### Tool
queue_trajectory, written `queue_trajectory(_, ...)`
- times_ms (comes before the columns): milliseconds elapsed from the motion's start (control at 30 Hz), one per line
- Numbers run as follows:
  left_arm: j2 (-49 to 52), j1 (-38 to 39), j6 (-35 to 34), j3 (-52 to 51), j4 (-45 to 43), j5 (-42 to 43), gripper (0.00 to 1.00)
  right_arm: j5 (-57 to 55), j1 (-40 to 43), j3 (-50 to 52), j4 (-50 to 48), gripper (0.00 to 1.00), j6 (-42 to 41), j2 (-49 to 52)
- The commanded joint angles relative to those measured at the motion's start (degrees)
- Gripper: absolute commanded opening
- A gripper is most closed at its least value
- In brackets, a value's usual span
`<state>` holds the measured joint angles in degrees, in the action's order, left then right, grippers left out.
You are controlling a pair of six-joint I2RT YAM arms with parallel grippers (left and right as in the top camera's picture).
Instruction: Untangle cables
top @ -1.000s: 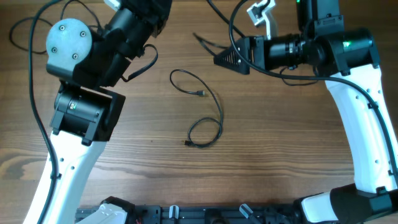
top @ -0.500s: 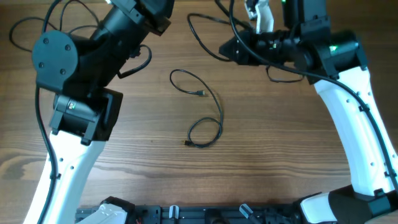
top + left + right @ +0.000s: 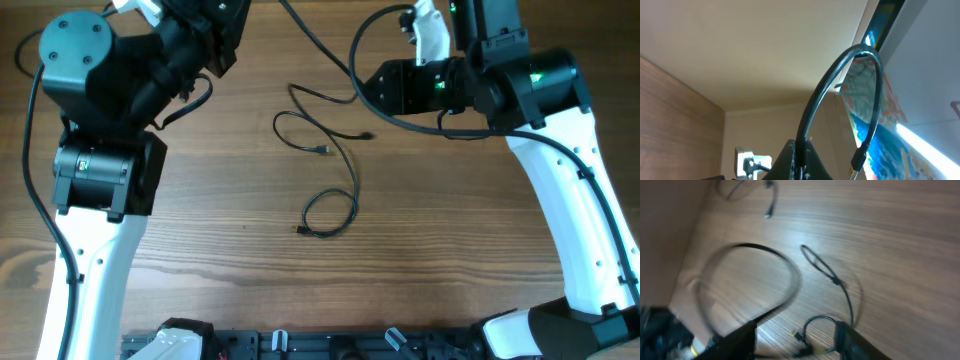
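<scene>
A thin black cable (image 3: 352, 180) lies on the wooden table (image 3: 450, 260), with a loop at each end. It also shows in the right wrist view (image 3: 842, 287). A second thin cable (image 3: 335, 118) crosses just above it, with its plug to the right. My left gripper (image 3: 232, 18) is raised at the back left and is shut on a black cable (image 3: 840, 70). That cable arches over, and its gold-tipped plug (image 3: 857, 162) hangs free. My right gripper (image 3: 368, 85) is open (image 3: 796, 330) above the table. A blurred black cable loop (image 3: 790, 275) swings by its left finger.
The thicker black arm wires (image 3: 355, 55) curl beside the right gripper at the back. Another wire (image 3: 30, 50) loops at the far left behind the left arm. A dark rail (image 3: 300, 345) runs along the table's front edge.
The left arm has swung down and to the back left. The right gripper has shifted a little. The second thin cable has come down from the back towards the first cable.
</scene>
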<state>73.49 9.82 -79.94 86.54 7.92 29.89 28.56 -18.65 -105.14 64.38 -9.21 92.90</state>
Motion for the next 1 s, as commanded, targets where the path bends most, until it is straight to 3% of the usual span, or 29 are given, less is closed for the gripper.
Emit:
queue_trajectory(0, -0.52, 0.17, -0.48, 0.33, -0.57, -9.42, 0.04, 11.23, 0.02, -0.24, -1.22, 0.72, 9.7, -1.14)
queue_trajectory(133, -0.26, 0.17, -0.42, 0.33, 2.1, -17.44, 0.04, 11.41, 0.0, -0.26, -4.2, 0.77, 9.79, -4.98)
queue_trajectory(167, -0.02, 0.2, -0.46, 0.33, 3.15, -17.57, 0.04, 11.87, -0.24, -0.26, -4.96, 0.83, 11.1, -6.62)
queue_trajectory(233, 0.13, 0.55, -3.74, 0.33, 3.17, -17.22, 0.04, 12.46, -0.7, -0.26, -6.29, 0.92, 12.33, -7.98)
queue_trajectory(267, 0.13, 1.27, -9.05, 0.33, 3.04, -17.18, 0.04, 12.68, -0.87, -0.26, -6.99, 0.93, 12.17, -8.17)
queue_trajectory(333, 0.13, 3.1, -14.67, 0.33, 2.6, -17.09, 0.04, 12.72, -1.33, -0.26, -7.17, 0.94, 12.02, -8.09)
queue_trajectory(433, 0.13, 6.56, -14.62, 0.33, 2.21, -16.81, 0.04, 12.44, -3.04, -0.26, -9.49, 0.93, 11.91, -7.72)
queue_trajectory(600, 0.13, 9.4, -14.58, 0.33, 2.23, -16.94, 0.04, -0.79, -3.3, -0.26, -10.64, 0.93, 7.13, -7.74)
queue_trajectory(867, 0.17, 9.29, -14.38, 0.33, 11.69, -28.94, 0.04, -0.68, -3.3, -0.26, -9.66, 0.94, 8.28, -7.74)
queue_trajectory(967, 0.11, 9.29, -14.38, 0.33, 11.61, -29.0, 0.04, -0.68, -3.3, -0.26, -9.42, 0.95, 9.22, -7.74)
